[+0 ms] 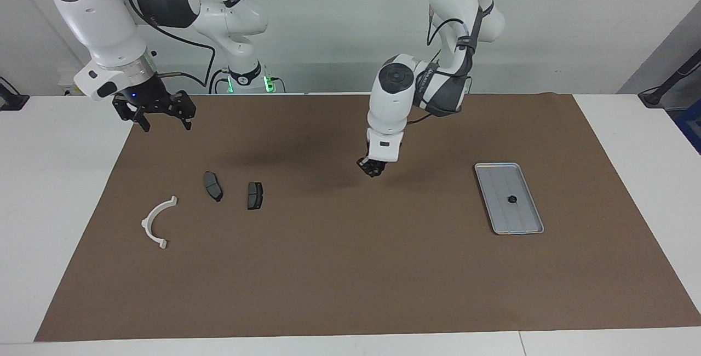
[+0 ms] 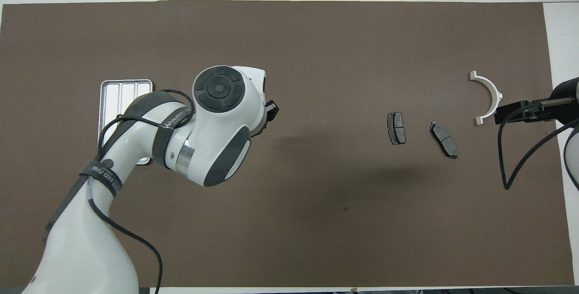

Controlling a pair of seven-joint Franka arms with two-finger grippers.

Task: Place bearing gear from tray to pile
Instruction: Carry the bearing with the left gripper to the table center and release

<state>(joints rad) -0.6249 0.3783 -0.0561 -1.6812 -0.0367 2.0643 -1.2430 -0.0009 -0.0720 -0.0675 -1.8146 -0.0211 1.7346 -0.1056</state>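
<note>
1. Two grippers hang over the brown paper mat (image 1: 350,279). The right gripper (image 1: 161,118) waits with its jaws wide open at the right arm's end. The left gripper (image 1: 372,168), over the middle of the mat, is partly closed, but it cannot be told whether it carries anything.
2. Two dark grey brake pads (image 1: 213,185) (image 1: 254,195) lie side by side, apart from each other.
3. One flat silver ridged metal tray (image 1: 523,219) lies on the left arm's side, with its long axis pointing away from the robots. One small black round part (image 1: 512,199) rests on its middle.
4. One white semicircular plastic bracket (image 1: 147,222) lies farthest.
</note>
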